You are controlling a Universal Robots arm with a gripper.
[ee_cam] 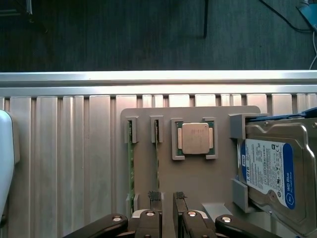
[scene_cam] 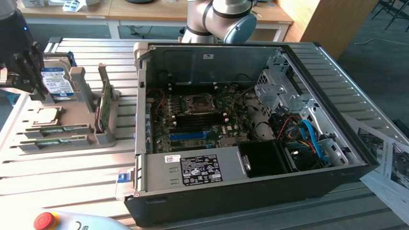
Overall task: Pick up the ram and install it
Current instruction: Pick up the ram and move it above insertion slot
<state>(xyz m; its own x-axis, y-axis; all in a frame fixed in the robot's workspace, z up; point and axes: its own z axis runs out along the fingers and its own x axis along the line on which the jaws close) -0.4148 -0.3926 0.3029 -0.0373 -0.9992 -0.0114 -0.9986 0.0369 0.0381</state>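
the gripper (ee_cam: 167, 197) hangs over the grey holder plate (ee_cam: 198, 183) with its two fingers parted a little and nothing between them, so it grasps nothing. the ram is not yet picked. two thin green sticks stand on edge in their slots on the plate, side by side. the nearer ram stick (ee_cam: 157, 148) is the one next to the cpu (ee_cam: 196, 139), and the second stick (ee_cam: 131, 168) stands just beyond it. the hard drive (ee_cam: 270, 173) sits on the other side of the cpu.

what i think can go wrong here is the alignment. in the wrist view one finger (ee_cam: 154, 198) seems to sit almost in line with the nearer ram stick, and the stick is not in the middle of the gap. if the gripper goes down like this, that finger can land on the thin top edge and press or bend the board instead of closing around it. the gap looks narrow, so a small side error is enough. the two sticks are also close together, so a finger can touch the second stick and tilt it. a grip too near one end can let the long stick swing — then it may not meet the slots on the motherboard (scene_cam: 185, 122) inside the open computer case (scene_cam: 255, 201) squarely, and forcing it could damage the contacts.
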